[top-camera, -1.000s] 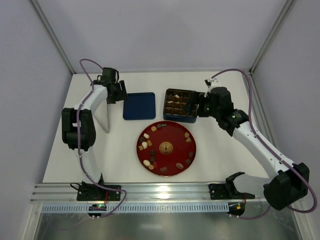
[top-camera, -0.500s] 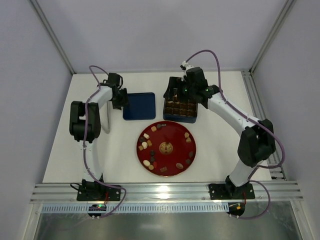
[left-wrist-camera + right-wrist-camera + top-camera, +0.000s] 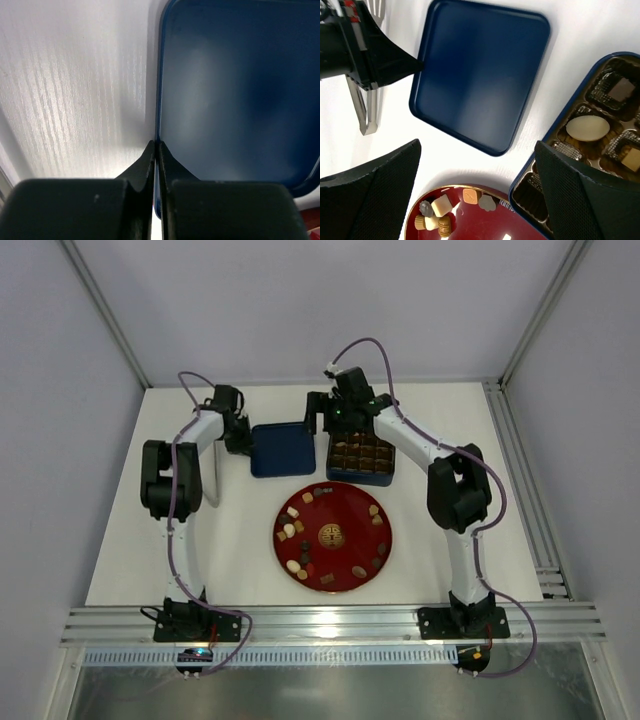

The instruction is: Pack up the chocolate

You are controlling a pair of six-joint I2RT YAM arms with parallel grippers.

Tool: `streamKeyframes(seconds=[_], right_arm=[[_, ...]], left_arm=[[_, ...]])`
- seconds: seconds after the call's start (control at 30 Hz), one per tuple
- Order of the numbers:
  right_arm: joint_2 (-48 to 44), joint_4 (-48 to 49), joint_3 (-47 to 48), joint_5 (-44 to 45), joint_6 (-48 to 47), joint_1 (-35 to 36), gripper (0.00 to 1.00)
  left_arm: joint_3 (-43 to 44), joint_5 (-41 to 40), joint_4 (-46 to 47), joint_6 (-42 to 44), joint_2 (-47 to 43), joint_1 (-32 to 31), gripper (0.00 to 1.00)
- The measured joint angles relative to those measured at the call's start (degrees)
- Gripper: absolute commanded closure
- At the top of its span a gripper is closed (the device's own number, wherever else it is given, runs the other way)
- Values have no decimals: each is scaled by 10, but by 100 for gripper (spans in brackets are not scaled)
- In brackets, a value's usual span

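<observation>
Chocolate pieces [image 3: 293, 529] in brown, tan and cream lie round the rim of the red plate [image 3: 345, 515]; some show in the right wrist view as chocolate [image 3: 436, 206] on the plate [image 3: 485, 227]. More pieces fill the blue tin [image 3: 388, 477], among them a cream oval [image 3: 587, 127] in the tin [image 3: 555, 127]. A flat blue lid [image 3: 282, 450] lies left of the tin. My left gripper [image 3: 243, 436] is shut on the lid's left rim, seen close as gripper [image 3: 156, 144] on the lid [image 3: 235, 95]. My right gripper [image 3: 325, 420] hangs open above the gap between lid [image 3: 480, 75] and tin, its gripper [image 3: 476, 150] holding nothing.
A grey metal piece [image 3: 212, 475] stands left of the lid, beside the left arm. Cage posts and walls bound the white table [image 3: 450, 540]. A slotted rail [image 3: 330, 625] runs along the near edge.
My left gripper has shut on the lid's rim and the lid has shifted a little right. My right arm has swung left from the tin's right side to its left corner.
</observation>
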Motion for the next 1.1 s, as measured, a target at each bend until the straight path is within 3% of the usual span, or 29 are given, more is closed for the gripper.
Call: streamKeyframes(seconds=[0.53,1.1], right_arm=[[109,-50,113,-4,0,12,9],[154,-55,134,6,22,25,11]], left_arm=[[14,128,-24,3,9,55,100],[3,203,-31,0,9,94,100]])
